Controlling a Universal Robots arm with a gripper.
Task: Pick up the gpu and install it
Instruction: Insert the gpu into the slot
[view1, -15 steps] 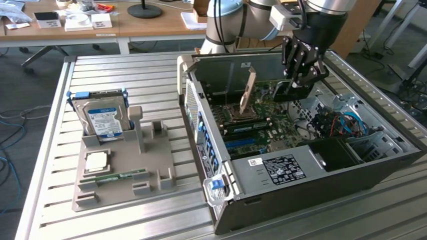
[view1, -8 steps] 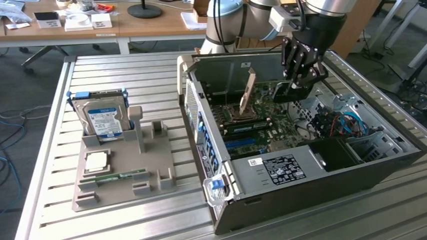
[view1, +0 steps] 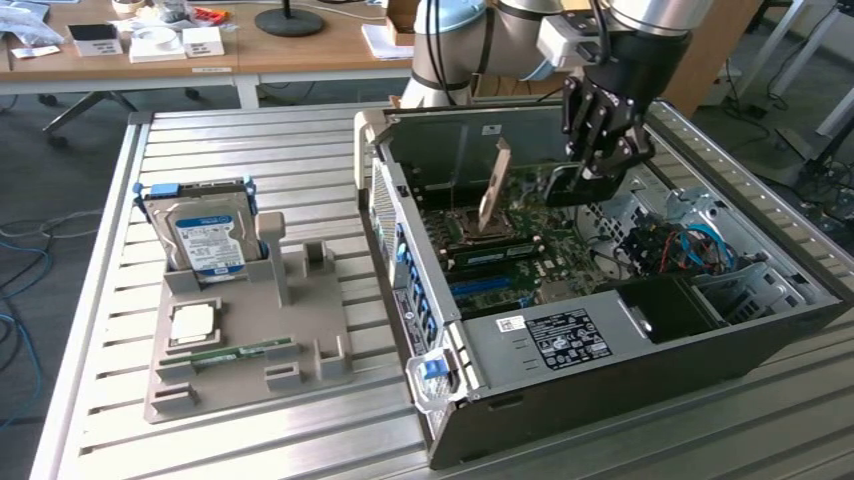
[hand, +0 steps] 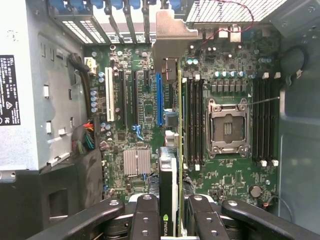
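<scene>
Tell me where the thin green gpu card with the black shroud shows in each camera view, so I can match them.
Exterior view: the thin green gpu card with black shroud hangs in the black claw inside the open computer case.
Wrist view: the gpu card stands edge-on in the claw, its silver bracket at the end away from the claw.
Shared landmark: the grey metal power supply box with a black label.

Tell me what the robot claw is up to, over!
Claw shut on thin green gpu card with black shroud. Card edge-on over green motherboard, inside open dark computer case. Nothing seen lying across the board's slots.
</scene>
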